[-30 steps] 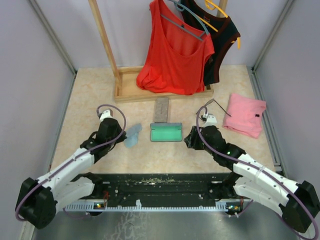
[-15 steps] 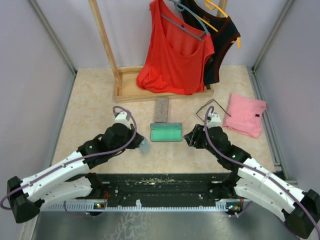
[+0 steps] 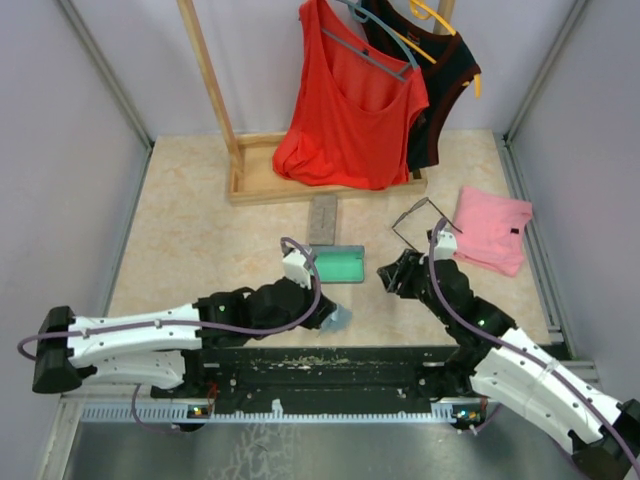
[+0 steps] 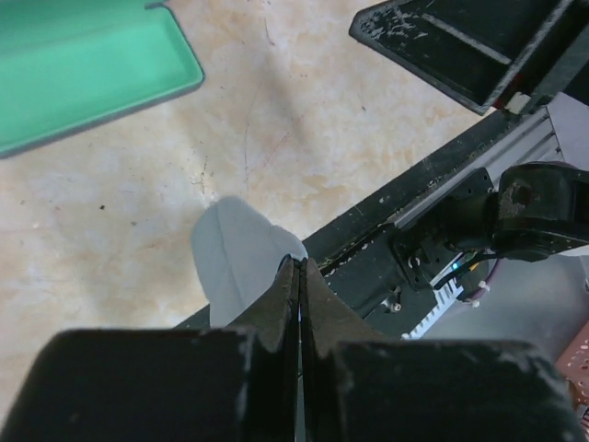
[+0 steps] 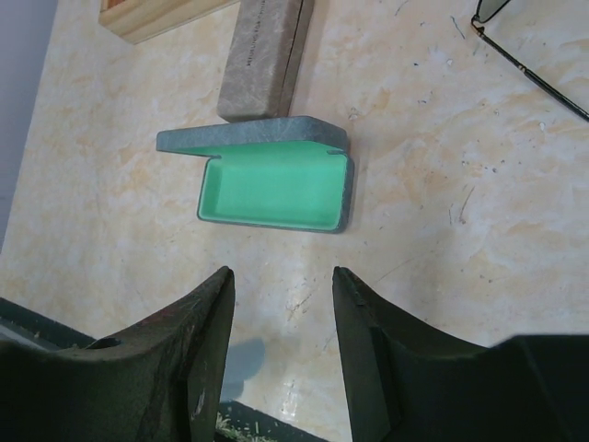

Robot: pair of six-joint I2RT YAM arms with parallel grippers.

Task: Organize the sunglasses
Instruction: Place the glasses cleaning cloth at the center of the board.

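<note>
Beige tabletop (image 3: 200,250), open case (image 3: 335,265), left gripper (image 4: 299,272) pinching cloth (image 4: 235,258); sunglasses (image 3: 408,224) nearby

The left gripper (image 3: 326,315) held a light blue wiping cloth (image 3: 339,319) at its tip — just nearer than the open grey green-lined case (image 3: 340,266). Thin dark wire-framed sunglasses (image 3: 409,223) lay beyond the right gripper (image 3: 390,275).

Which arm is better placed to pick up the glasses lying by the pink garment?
The right. Its tool is open and empty, close to the sunglasses; the left tool is shut on a light blue cloth, farther away.
</note>
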